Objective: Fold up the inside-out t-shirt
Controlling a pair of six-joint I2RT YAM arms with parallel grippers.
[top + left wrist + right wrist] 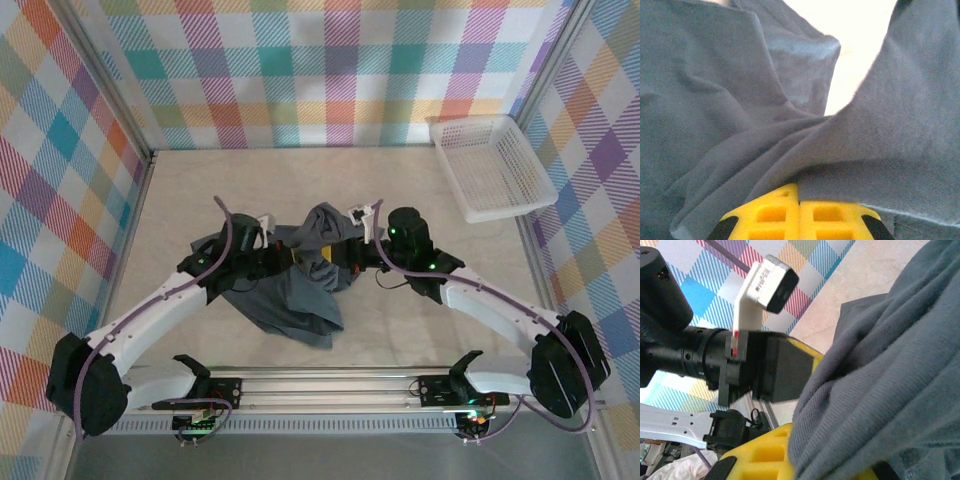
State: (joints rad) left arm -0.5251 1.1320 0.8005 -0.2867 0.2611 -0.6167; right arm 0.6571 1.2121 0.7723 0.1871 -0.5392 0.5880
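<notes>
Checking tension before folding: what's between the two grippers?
Bunched shirt spans the gap in the top view; left gripper and right gripper are both shut on it.

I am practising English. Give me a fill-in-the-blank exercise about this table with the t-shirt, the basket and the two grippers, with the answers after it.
1. The crumpled t-shirt is dark ____ in colour.
2. The white mesh basket stands at the far ____ corner of the table.
3. The left gripper and the right gripper both have ____ fingers.
Missing words: grey; right; yellow.
</notes>
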